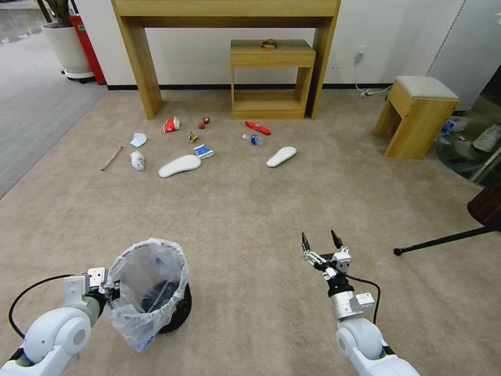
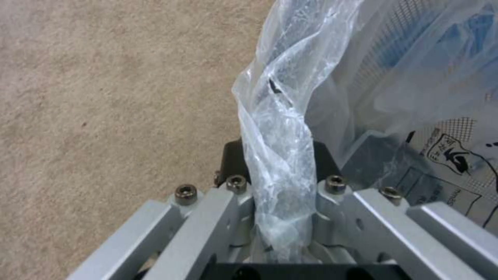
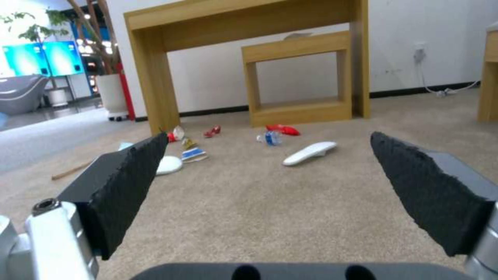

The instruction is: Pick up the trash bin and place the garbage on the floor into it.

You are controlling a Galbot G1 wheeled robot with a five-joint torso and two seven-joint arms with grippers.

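Left gripper clamps the bin at its 9 o'clock rim; in the left wrist view the pads close on a twisted fold of the bag. Risk, as a judgement: the hold may be on thin plastic more than rim, so the bag could slip or tear and the bin tilt or drop. Right gripper hangs at 5 o'clock, jaws spread, empty. Garbage lies well apart at 12 o'clock on the carpet: cup, carton, bottle, slippers. Table legs, shelf and stool hem in that area.
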